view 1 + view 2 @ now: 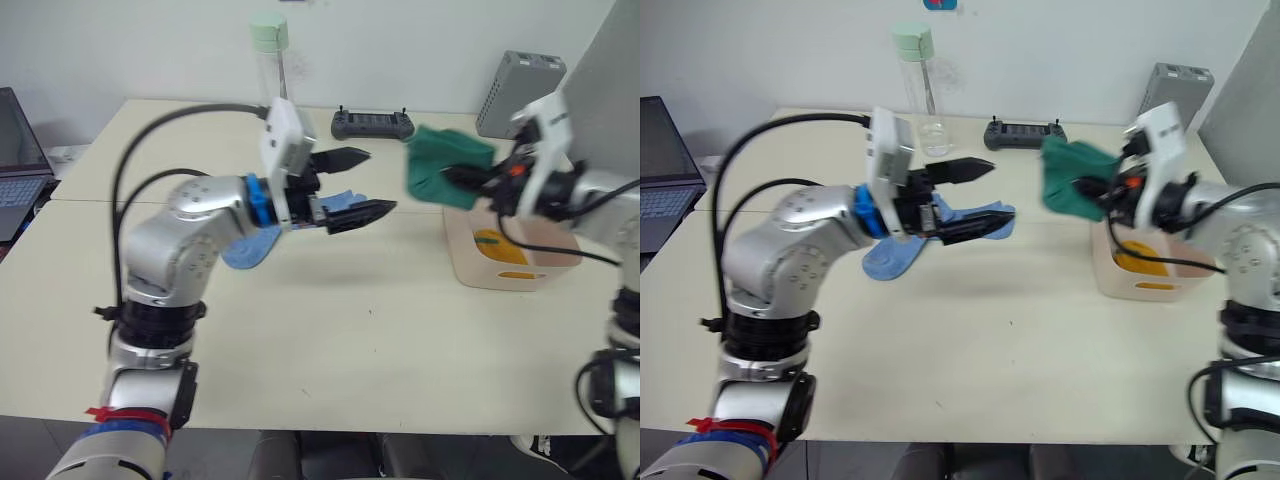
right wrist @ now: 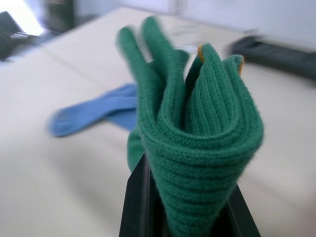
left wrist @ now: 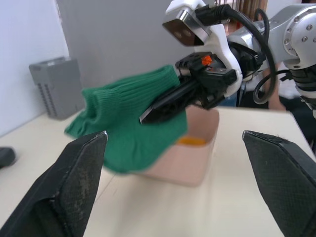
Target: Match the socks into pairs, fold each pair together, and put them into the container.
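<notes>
The left gripper (image 1: pixel 353 184) hangs wide open and empty above the blue socks (image 1: pixel 902 250), which lie flat on the table (image 1: pixel 330 340), well left of the tub (image 1: pixel 505 262). The right gripper (image 3: pixel 163 106) pinches the folded green socks (image 1: pixel 443 166) just left of the tub. Soft, light knit: grip across the fold's middle, or layers may slip apart.

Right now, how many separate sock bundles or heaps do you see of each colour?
Green bundle: 1, held in the right gripper.
Blue heap: 1, on the table.
Yellow heap: 1, inside the pink tub.
Total: 3.
</notes>
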Controlling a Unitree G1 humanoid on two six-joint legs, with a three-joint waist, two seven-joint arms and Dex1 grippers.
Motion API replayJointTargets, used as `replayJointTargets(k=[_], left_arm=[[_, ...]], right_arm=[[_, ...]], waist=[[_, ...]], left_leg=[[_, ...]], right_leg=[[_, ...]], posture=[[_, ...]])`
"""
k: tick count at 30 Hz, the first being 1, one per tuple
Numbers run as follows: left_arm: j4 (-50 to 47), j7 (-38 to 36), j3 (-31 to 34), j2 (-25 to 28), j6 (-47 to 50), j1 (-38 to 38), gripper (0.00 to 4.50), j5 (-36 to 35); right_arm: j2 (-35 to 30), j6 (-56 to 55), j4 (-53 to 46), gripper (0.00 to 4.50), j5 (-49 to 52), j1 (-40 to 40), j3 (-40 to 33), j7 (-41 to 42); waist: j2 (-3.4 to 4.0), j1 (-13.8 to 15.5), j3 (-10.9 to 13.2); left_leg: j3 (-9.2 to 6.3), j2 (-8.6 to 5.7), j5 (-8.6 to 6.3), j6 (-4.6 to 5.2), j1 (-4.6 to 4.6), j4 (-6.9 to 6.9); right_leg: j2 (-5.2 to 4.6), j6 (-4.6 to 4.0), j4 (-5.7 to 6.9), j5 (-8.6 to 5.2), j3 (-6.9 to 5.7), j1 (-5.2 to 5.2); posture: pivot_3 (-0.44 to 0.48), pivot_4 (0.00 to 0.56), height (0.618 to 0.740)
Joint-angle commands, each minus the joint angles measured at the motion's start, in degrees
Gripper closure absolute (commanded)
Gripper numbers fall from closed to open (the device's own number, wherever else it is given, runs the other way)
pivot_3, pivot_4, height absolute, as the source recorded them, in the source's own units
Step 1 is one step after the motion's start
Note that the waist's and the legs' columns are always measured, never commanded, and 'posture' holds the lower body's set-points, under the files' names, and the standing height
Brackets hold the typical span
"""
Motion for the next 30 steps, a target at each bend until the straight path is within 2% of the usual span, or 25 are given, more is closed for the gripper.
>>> replayJointTargets(k=[1,6,9,13,18,22,30], left_arm=[[-1.0,5.9,-2.6,-5.9,-3.1,-0.4,0.02,2.4],[1.0,9.0,-5.0,-11.8,-5.8,-0.1,0.02,5.0],[0.9,8.5,-6.0,-12.8,-6.1,0.3,0.02,5.3],[0.9,7.9,-6.8,-13.0,-5.9,-0.1,0.02,5.5],[-2.0,6.7,-8.3,-11.3,-3.9,1.8,0.02,5.4],[-3.1,7.1,-8.0,-10.6,-3.1,2.4,0.02,5.4],[-3.1,8.1,-7.7,-10.8,-2.8,1.8,0.02,5.3]], right_arm=[[-10.0,-13.9,0.9,4.5,-9.8,1.9,4.8,6.5],[-18.8,-37.4,9.9,4.5,-25.0,6.5,12.8,11.8],[-20.0,-47.7,14.9,4.5,-31.2,8.4,16.4,14.2],[-18.1,-57.4,21.9,4.5,-37.7,6.1,20.4,16.0],[-13.6,-65.3,33.0,4.5,-45.1,0.7,24.3,15.6],[-11.3,-68.7,38.0,4.5,-48.2,-2.7,24.9,15.8],[-10.0,-72.0,39.5,4.5,-50.3,-1.7,26.6,23.3]], waist=[[0.0,0.1,0.0],[0.02,-1.0,0.0],[0.03,-1.2,0.0],[0.23,-1.4,0.1],[0.26,-1.5,0.1],[0.3,-1.1,0.1],[0.3,-0.9,0.1]], left_leg=[[0.01,0.0,0.0,0.0,-0.01,0.02],[0.09,-0.01,0.0,0.0,0.25,0.01],[0.15,-0.02,0.0,0.0,0.35,0.06],[0.23,-0.02,0.01,-0.01,0.35,0.23],[0.24,-0.04,0.01,-0.01,0.34,0.48],[0.24,-0.06,0.01,-0.01,0.33,0.53],[0.22,-0.12,0.01,-0.01,0.32,0.54]], right_leg=[[0.0,0.01,-0.01,-0.01,0.0,0.0],[0.01,0.27,0.01,-0.16,0.15,0.14],[0.0,0.34,0.01,-0.16,0.21,0.25],[-0.01,0.48,0.03,-0.07,0.3,0.27],[-0.03,0.59,0.06,0.0,0.33,0.34],[-0.05,0.54,0.07,0.08,0.34,0.36],[-0.1,0.39,0.05,0.18,0.33,0.41]], posture=[[0.0,0.15,0.74],[0.0,0.15,0.74],[0.0,0.15,0.74],[0.0,0.15,0.74],[0.0,0.15,0.74],[0.0,0.15,0.74],[0.0,0.15,0.74]])
